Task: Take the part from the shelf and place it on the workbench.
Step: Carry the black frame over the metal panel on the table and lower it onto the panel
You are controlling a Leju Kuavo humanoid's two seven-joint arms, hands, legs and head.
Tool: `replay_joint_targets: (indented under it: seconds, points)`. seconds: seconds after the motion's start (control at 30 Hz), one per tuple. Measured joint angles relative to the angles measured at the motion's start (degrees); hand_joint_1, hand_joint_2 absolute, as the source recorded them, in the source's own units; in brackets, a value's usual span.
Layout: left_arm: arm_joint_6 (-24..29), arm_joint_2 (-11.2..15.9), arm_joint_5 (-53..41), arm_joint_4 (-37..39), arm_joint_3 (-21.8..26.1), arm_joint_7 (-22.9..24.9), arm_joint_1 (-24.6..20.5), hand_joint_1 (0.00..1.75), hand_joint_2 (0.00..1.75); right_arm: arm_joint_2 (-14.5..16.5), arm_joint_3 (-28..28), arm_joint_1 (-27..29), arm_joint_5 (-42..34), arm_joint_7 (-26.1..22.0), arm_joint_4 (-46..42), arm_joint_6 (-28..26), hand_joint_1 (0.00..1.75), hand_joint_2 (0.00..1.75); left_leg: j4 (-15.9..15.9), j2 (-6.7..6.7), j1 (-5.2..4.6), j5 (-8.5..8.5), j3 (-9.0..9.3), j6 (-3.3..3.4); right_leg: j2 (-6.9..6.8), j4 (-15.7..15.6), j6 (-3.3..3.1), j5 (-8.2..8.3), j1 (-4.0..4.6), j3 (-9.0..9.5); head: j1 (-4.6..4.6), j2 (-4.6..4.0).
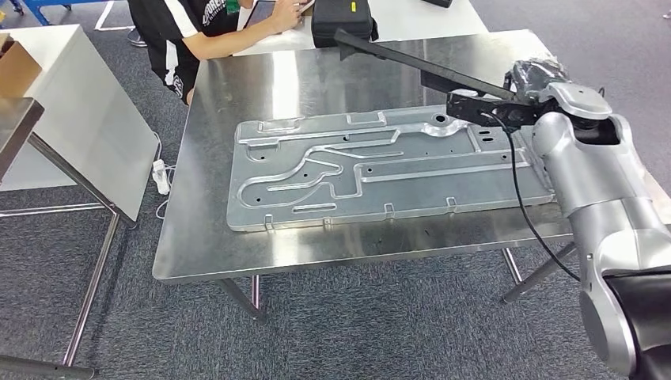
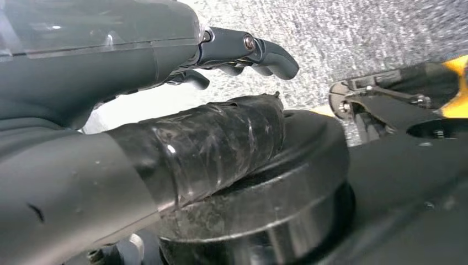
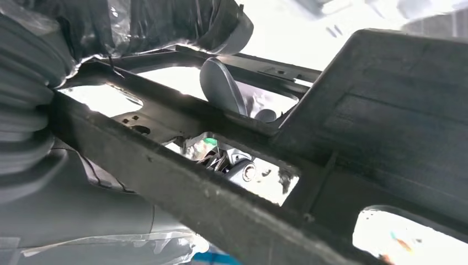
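Note:
My right hand [image 1: 536, 85] holds a long black plastic part [image 1: 411, 63] by its framed end, over the far right of the steel workbench [image 1: 237, 253]. The part, seen edge-on, reaches up and left above the bench toward a black case. In the right wrist view the black part [image 3: 386, 110] crosses close in front of the right hand [image 3: 33, 110], whose fingers [image 3: 221, 85] poke through its openings. My left hand [image 2: 110, 110] hangs over grey carpet, fingers [image 2: 259, 52] slightly curled and holding nothing.
A large stamped metal panel [image 1: 372, 170] lies flat across the workbench. A black case [image 1: 342, 22] stands at the far edge, where a person [image 1: 206, 32] leans on a white table. Another steel table [image 1: 16, 127] and a white board [image 1: 87, 119] stand at left.

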Motion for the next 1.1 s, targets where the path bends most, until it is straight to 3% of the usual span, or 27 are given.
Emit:
replay_joint_targets:
  seconds: [0.27,0.4,0.47,0.6,1.1]
  points:
    - [-0.05,0.00,-0.11,0.00,1.66,-0.77,0.09,0.00,0.00,-4.35,-1.11,1.07,-2.30,-0.04,0.12,-0.35,1.75,1.75,-0.09,0.05,-0.01,0.03,0.01,-0.21,0.00,0.01,-0.09,0.01,0.03,0.02,0.00,0.00]
    - [-0.07,0.00,-0.43,0.00,1.77,-0.83,0.07,0.00,1.75,-5.21,-1.13,1.24,-2.68,-0.04,0.12,-0.37,0.00,0.00,-0.04,0.09,-0.05,0.02,0.01,-0.30,-0.01,0.01,-0.09,0.04,-0.03,0.06,0.00,0.00]
    - [-0.14,-0.01,-0.54,0.00,1.77,-0.91,0.05,0.00,1.75,-5.45,-1.13,1.32,-2.93,-0.05,0.13,-0.48,0.00,0.00,0.02,0.08,-0.06,0.03,-0.01,-0.35,-0.06,0.01,-0.08,0.04,-0.05,0.10,0.00,0.00]
    - [-0.58,-0.01,-0.05,0.00,1.87,-1.04,0.11,0.00,0.00,-5.79,-1.13,1.36,-3.54,-0.10,0.16,-0.80,0.00,0.00,0.09,0.06,-0.07,0.00,-0.04,-0.44,-0.15,-0.01,-0.06,0.05,-0.10,0.18,0.00,0.00]
    - [0.08,0.00,-0.11,0.00,2.97,-0.83,0.12,0.00,0.00,-6.64,-1.13,1.37,-4.72,-0.81,0.32,-1.05,0.00,0.00,0.13,0.06,-0.31,-0.02,-0.03,-0.47,-0.14,-0.26,0.26,0.24,-0.23,0.33,0.00,0.00]
